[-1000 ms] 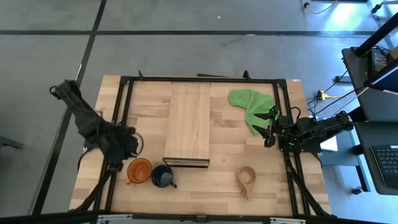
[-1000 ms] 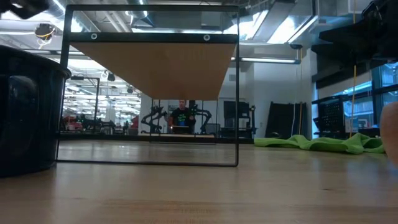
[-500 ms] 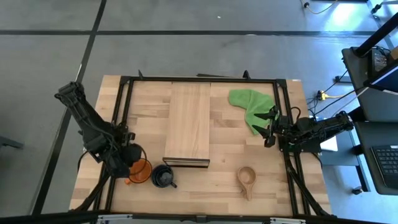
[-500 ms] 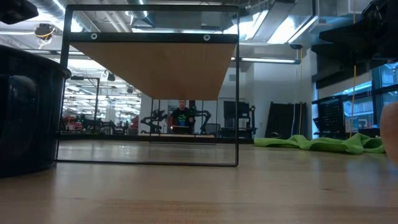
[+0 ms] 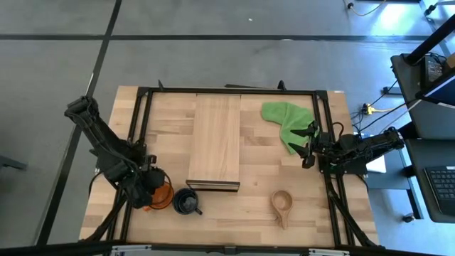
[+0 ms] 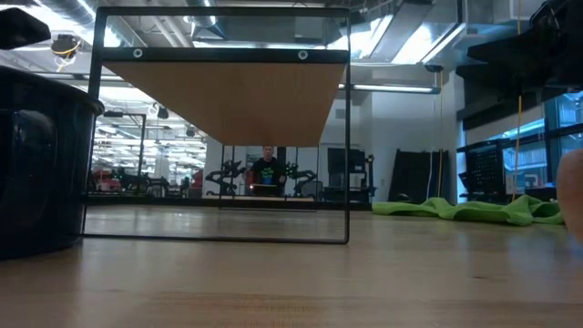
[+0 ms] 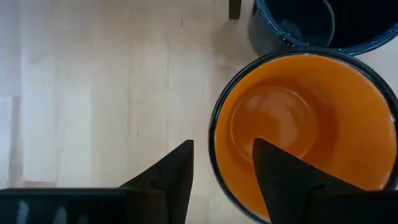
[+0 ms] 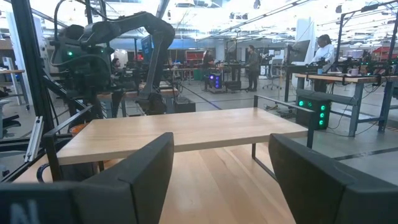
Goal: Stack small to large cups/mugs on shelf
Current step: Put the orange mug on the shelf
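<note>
Claw (image 7: pixel 222 171) of the left arm, spread, straddles the orange mug's (image 7: pixel 305 134) near rim; right claw (image 8: pixel 217 180), also spread, waits well apart.

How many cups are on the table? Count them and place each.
3. The orange mug sits near the front left under the left gripper, the dark mug right beside it, and the wooden cup alone at front right. None on the shelf.

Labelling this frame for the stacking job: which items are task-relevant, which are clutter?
Task items:
orange mug, its rim between the open fingers of the left gripper
navy mug
wooden cup
shelf

Just lying about:
green cloth
right gripper, open, waiting beside the cloth
</note>
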